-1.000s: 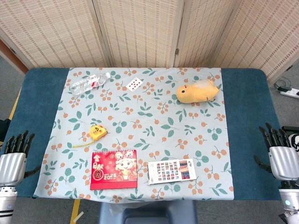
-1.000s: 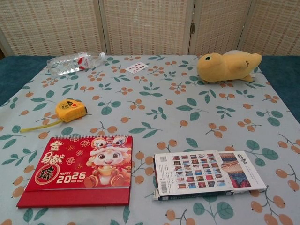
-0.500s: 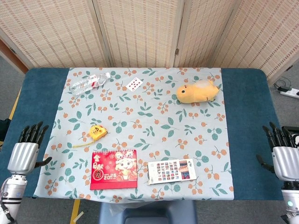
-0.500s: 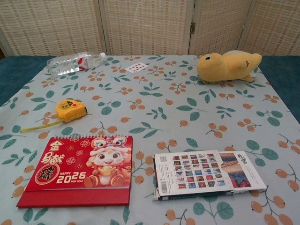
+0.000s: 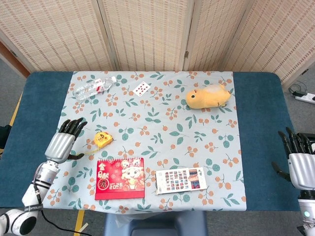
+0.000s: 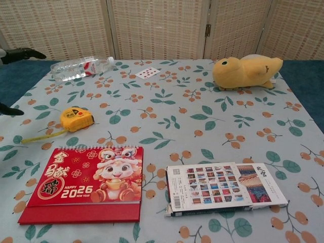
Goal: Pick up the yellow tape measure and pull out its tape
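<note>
Chest view crops left hand (image 5: 63,142) (only dark fingertips (image 6: 23,52) show).

Left hand (image 5: 63,143) now nearer the yellow tape measure (image 5: 102,139), seemingly untouched.

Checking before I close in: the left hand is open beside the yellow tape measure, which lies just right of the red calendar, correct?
Not quite. In the head view the yellow tape measure lies behind the red calendar, towards the bottle side. The left hand is open beside it.
</note>
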You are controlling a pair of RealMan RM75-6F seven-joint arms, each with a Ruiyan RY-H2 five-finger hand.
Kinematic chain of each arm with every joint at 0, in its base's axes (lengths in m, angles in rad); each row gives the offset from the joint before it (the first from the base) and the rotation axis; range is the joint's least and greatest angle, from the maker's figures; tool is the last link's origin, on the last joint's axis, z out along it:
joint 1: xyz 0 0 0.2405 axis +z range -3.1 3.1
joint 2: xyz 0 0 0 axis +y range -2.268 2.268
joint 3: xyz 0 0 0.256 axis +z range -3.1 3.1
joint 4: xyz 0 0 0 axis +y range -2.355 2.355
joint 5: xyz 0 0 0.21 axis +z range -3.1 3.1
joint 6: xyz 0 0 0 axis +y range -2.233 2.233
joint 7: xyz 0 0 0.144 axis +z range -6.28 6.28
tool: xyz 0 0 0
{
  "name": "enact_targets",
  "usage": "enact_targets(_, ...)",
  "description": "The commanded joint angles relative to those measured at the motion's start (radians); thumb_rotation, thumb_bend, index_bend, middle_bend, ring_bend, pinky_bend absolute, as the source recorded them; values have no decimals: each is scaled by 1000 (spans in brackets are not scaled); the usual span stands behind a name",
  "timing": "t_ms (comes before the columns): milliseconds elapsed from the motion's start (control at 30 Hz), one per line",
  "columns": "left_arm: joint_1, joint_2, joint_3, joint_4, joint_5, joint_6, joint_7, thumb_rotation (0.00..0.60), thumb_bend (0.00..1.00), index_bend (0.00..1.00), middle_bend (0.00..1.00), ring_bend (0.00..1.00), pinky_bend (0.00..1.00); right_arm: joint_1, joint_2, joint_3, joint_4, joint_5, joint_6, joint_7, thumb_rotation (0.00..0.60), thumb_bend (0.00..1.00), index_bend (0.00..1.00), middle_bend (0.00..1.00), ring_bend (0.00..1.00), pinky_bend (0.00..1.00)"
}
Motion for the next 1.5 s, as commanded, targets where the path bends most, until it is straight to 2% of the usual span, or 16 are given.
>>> enact_targets(33,-65,-62,-10,69,-27,-71,-6,600,173,79,62,85,0,2,1,0,-3,3,-3,-4,600,326,0,29,93,0)
enact_targets(233,-140,-147,-23,162,-71,-151,-20,600,173,73,62,85,0,6,-2,3,-4,14,-13,-10,600,326,0,29,95,0)
enact_targets(500,-207,-241,-18,296,-103,-207,-8,600,173,73,62,85,0,5,-5,3,-1,26,-16,-12,600,326,0,29,95,0)
enact_targets(867,-236,-322,-6,452,-160,-252,-15,600,176,85,62,85,0,8,-12,4,8,34,-23,-9,600,327,0,29,95,0)
enact_targets(1100,-248,-346,-28,529,-218,-278,-27,600,181,97,62,89,0,7,-18,5,15,45,-25,-8,600,326,0,31,96,0)
enact_targets(1267,-259,-353,-37,554,-245,-297,-23,600,182,103,62,93,0,6,-22,5,21,48,-28,-3,600,326,0,31,97,0)
enact_targets(1500,-271,-318,-17,499,-233,-344,-47,600,192,155,105,106,0,4,-26,2,31,53,-31,5,600,326,0,32,100,0)
